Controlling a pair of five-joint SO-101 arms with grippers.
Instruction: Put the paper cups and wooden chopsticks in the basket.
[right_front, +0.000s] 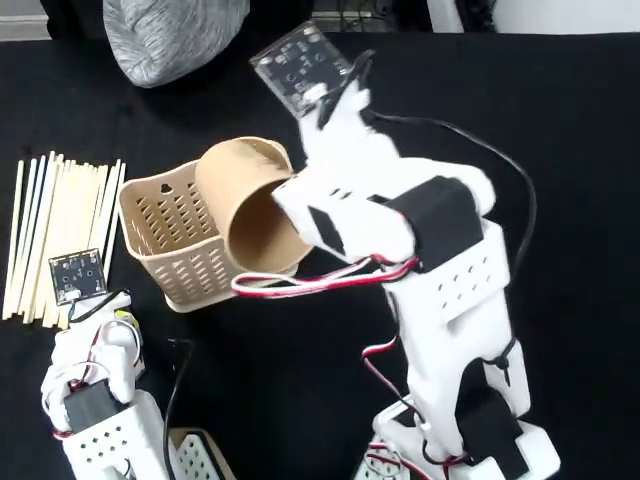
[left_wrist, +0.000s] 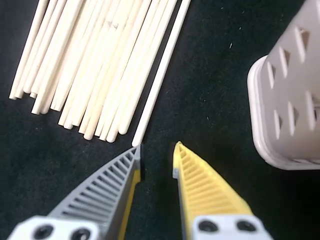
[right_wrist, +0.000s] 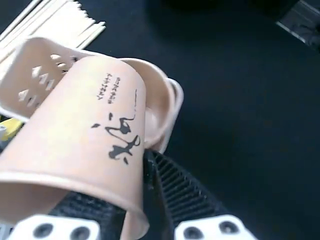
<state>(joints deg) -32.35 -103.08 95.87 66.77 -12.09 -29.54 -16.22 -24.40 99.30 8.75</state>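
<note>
The right gripper (right_front: 292, 195) is clamped on the rim of the paper cup (right_front: 250, 205), holding it tipped on its side over the basket (right_front: 175, 255), which stands left of the middle of the desk (right_front: 585, 100). And here's the danger: that basket looks light, so a nudge from the arm could shove or tip it. The cup, its mouth turned away from the basket, may land across the rim and roll off if let go now. Over by the desk's left edge, the left gripper (left_wrist: 157, 147) waits with fingers parted and nothing between them, tips right at the end of the outermost of the wooden chopsticks (left_wrist: 100, 65). Thin round sticks could roll or scatter under a clumsy pinch. Black cloth covers the desk. The basket is pale rigid plastic with slotted walls and rounded corners. The cup is smooth tan paper, tapered and easily crushed. The chopsticks are bare pale wood, slender, lying side by side.
</note>
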